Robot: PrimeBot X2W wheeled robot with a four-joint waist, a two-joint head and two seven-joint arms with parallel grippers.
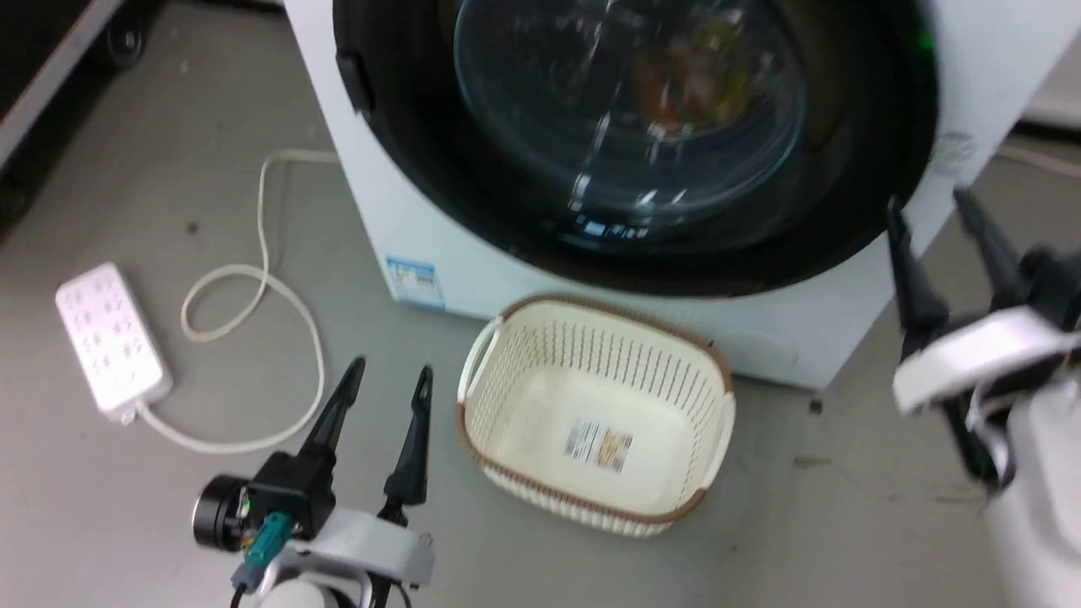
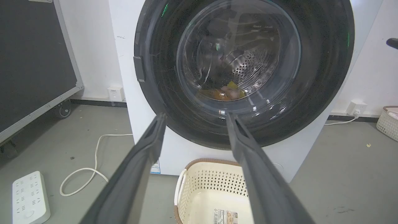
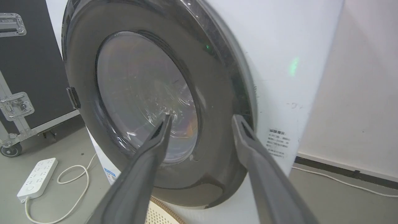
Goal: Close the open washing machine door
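The washing machine (image 1: 473,253) is a big white front-loader with a blue label (image 1: 414,283) low on its front. Its round door (image 1: 439,152), glossy black rim around clear glass, lies flat against the machine's front in all three views. Coloured items show in the steel drum behind the glass (image 2: 236,62). My left gripper (image 1: 390,369) stands open over the floor, short of the door (image 2: 311,93), with nothing between its fingers (image 2: 149,146). My right gripper (image 1: 929,200) is open too, close to the door's right rim (image 3: 217,109) and apart from it.
A cream perforated basket (image 1: 507,333) sits on the floor right before the machine, beside my left gripper. A white power strip (image 1: 108,338) and its looped cord (image 1: 279,295) lie at the left. A black wheeled case (image 2: 31,62) stands farther left. Another basket (image 2: 387,121) is far right.
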